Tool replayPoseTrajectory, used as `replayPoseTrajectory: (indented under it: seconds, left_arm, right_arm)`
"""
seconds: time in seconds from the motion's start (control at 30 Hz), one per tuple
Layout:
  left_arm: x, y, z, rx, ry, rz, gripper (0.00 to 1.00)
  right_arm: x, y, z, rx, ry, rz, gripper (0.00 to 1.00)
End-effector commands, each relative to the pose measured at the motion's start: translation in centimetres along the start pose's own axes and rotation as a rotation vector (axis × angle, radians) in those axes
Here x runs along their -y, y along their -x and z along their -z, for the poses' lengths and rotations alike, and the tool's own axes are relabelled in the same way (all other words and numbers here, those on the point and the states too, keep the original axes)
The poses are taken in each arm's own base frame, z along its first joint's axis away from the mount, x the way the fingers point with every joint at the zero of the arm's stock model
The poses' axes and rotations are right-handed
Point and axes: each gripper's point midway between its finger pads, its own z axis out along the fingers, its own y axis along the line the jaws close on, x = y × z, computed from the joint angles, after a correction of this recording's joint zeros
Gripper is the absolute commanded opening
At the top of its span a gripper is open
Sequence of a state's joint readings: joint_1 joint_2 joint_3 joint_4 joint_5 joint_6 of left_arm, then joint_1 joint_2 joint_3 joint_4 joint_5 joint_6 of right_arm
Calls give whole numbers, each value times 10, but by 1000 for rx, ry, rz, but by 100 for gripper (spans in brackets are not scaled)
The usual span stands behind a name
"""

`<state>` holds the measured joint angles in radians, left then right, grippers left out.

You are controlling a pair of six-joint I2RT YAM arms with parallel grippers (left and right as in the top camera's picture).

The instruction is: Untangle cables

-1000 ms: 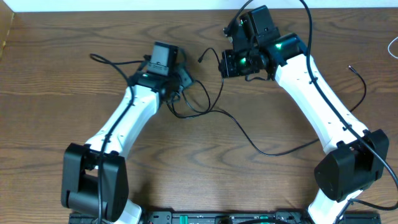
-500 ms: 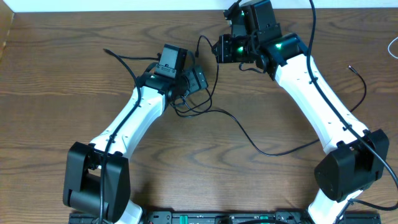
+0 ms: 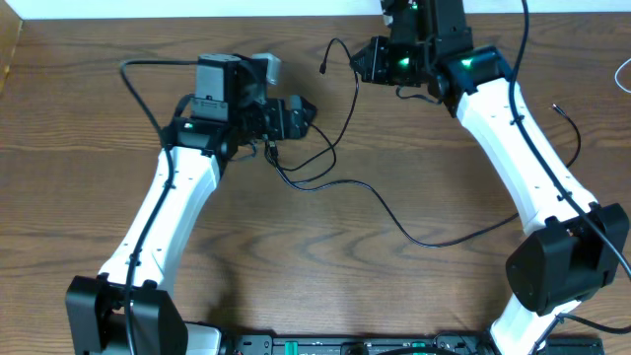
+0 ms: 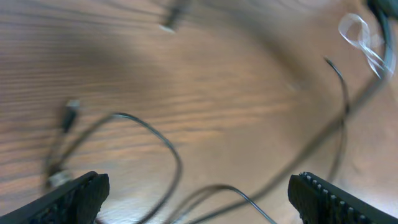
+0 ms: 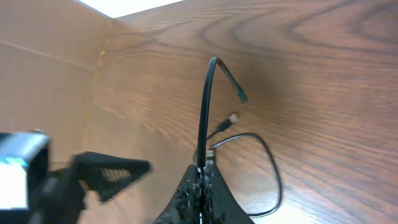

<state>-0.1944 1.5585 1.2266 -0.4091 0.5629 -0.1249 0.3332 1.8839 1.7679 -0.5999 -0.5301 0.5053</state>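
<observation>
Left wrist view blurred, white cable cut off at 3 o'clock edge, left tool spread open, right tool pinching black cable, standing toward 12 o'clock

The left gripper stood near the far edge of the table, left of centre. The right gripper stood closer to the far edge, right of centre. The black cable arced just beside the right gripper, looped beneath the left gripper, then ran toward the right edge. A white cable lay at the right edge.
</observation>
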Motion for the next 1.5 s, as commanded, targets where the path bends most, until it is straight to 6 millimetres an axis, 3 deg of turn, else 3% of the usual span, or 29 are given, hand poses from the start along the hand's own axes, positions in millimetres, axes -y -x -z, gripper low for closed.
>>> replayPoseTrajectory:
  seconds: [0.0, 0.13, 0.37, 0.6, 0.7, 0.73, 0.8, 0.93, 1.0, 1.13, 1.3, 1.47]
  left_arm:
    - [35, -10, -10, -48, -145, -156, 97]
    - [42, -23, -22, -85, -155, -217, 97]
    - [27, -36, -45, -135, -87, -211, 97]
    - [36, -48, -56, -175, -108, -221, 90]
    - [35, -56, -57, -202, -89, -218, 75]
    - [27, -59, -57, -216, -48, -212, 62]
    - [18, -61, -57, -225, 3, -192, 48]
    - [16, -57, -56, -211, 23, -168, 10]
    - [14, -50, -54, -182, 51, -127, 8]
    - [9, -24, -35, -81, 132, -48, 7]
    - [12, 17, 14, 93, 146, 42, 7]
    - [2, 52, 75, 281, 159, 150, 7]
  right_arm:
    - [-18, 1, 12, -27, 113, -16, 1]
    - [-20, 2, 19, -48, 170, -28, 1]
    - [-20, 6, 27, -55, 220, -37, 1]
    - [-17, 9, 29, -45, 218, -37, 1]
    - [-17, 10, 29, -41, 219, -34, 1]
    - [-17, 10, 29, -41, 219, -35, 1]
    - [-16, 11, 30, -39, 218, -35, 1]
    - [-12, 11, 30, -34, 201, -27, 1]
    - [0, 11, 28, -21, 132, -19, 1]
    - [41, 10, 26, 8, -91, -6, 1]
    - [75, 3, 32, -1, -279, 41, 4]
    - [84, -2, 34, -32, -330, 118, 46]
